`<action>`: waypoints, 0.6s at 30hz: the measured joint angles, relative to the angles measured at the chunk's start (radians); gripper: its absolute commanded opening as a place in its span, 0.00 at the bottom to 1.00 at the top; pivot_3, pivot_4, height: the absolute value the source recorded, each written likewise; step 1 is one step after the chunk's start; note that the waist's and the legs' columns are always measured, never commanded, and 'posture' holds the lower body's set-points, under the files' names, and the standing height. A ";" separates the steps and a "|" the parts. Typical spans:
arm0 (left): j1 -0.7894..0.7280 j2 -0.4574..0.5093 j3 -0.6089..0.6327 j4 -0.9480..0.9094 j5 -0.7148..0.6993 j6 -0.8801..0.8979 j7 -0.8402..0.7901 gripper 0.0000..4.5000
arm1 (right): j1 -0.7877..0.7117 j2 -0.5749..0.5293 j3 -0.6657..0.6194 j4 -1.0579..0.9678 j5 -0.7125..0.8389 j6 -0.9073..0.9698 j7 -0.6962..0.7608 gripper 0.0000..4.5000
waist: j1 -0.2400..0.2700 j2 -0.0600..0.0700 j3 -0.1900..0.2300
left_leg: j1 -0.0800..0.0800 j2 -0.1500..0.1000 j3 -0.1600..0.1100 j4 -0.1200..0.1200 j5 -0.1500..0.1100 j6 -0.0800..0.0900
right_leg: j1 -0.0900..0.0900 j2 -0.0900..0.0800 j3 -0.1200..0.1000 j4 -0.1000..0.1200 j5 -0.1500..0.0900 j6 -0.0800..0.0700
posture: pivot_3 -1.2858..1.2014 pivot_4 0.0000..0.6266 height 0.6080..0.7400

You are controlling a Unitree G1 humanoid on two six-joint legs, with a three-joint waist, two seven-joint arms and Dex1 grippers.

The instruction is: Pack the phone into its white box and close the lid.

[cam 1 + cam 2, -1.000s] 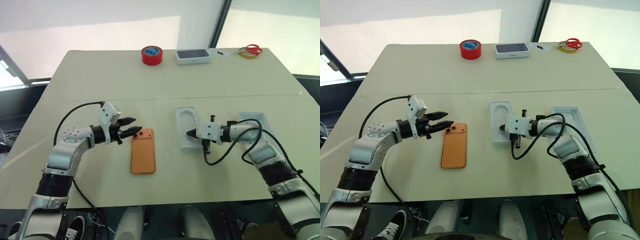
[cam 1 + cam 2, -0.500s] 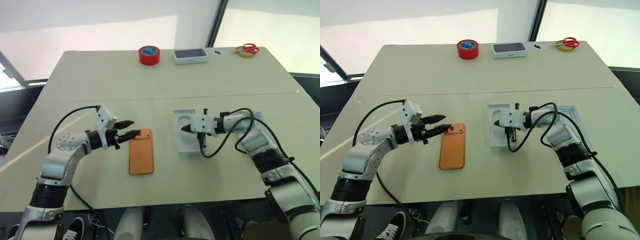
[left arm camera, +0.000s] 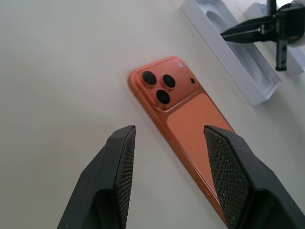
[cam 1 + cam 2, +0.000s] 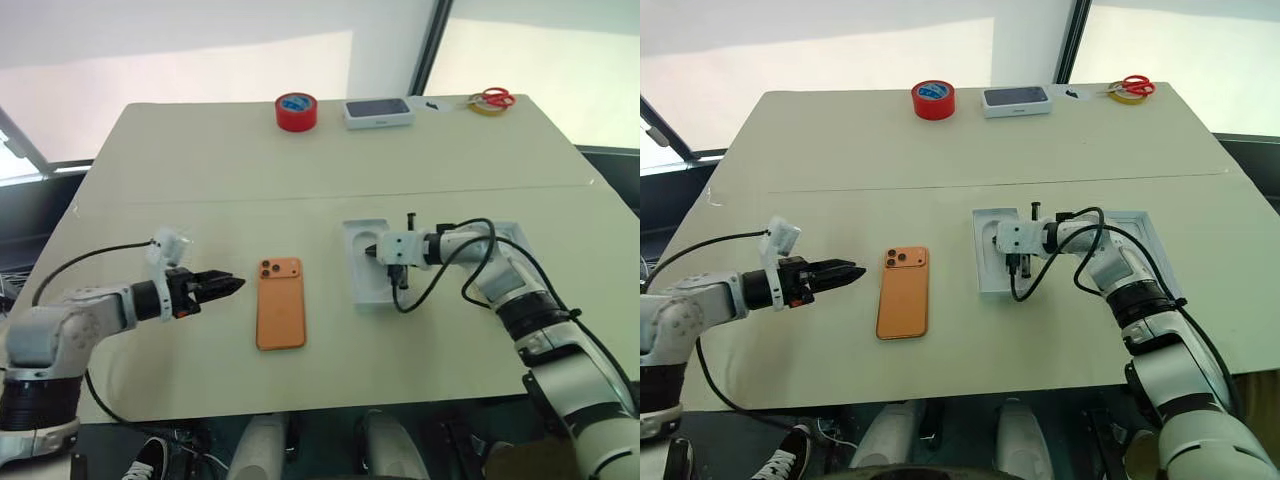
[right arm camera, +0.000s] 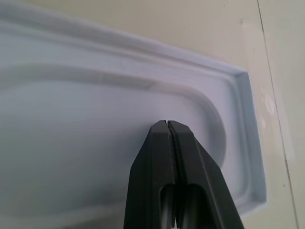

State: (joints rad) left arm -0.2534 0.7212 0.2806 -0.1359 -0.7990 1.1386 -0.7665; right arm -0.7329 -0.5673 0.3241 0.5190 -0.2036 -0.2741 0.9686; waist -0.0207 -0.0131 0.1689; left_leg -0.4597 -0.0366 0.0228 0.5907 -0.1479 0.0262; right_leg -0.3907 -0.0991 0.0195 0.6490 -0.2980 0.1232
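Left eye view: phone (image 4: 280, 302) flat on table (image 4: 200, 170), camera side up.
Left gripper (image 4: 232, 285) spread, empty, beside phone. Right gripper (image 4: 372, 251) clenched, empty, over moulded insert (image 4: 362, 290).

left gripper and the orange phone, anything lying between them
Nothing: in the left eye view only bare table separates the open left gripper from the phone, which lies flat, camera side up.
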 measured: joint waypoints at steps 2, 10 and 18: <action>-0.008 -0.008 0.029 -0.001 -0.062 0.112 0.027 0.54 | 0.000 0.017 -0.022 -0.063 0.046 0.051 0.014 0.01 | 0.002 0.000 0.000 | -0.001 0.000 0.000 0.000 0.000 0.000 | -0.001 0.000 0.000 0.000 0.000 0.001 | 0.52 0.24 0.98; 0.017 -0.106 0.055 -0.012 -0.127 0.265 0.149 0.54 | 0.071 0.096 0.005 -0.464 0.145 0.366 0.051 0.01 | 0.006 0.000 0.000 | -0.001 0.000 -0.001 0.000 0.000 0.000 | -0.001 -0.001 0.000 0.001 0.000 0.000 | 0.52 0.24 0.98; -0.009 -0.156 0.038 -0.018 -0.125 0.274 0.200 0.54 | 0.133 0.100 0.217 -0.544 -0.047 0.445 0.031 0.01 | 0.010 0.000 -0.001 | -0.001 -0.001 0.000 0.000 0.000 0.000 | -0.001 -0.001 -0.001 0.000 -0.001 -0.003 | 0.52 0.24 0.98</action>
State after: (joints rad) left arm -0.2624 0.5650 0.3187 -0.1539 -0.9240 1.4122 -0.5661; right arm -0.6000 -0.4675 0.5416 -0.0254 -0.2507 0.1710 1.0000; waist -0.0103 -0.0133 0.1683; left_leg -0.4604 -0.0377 0.0226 0.5907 -0.1479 0.0258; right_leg -0.3914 -0.1006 0.0188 0.6490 -0.2995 0.1202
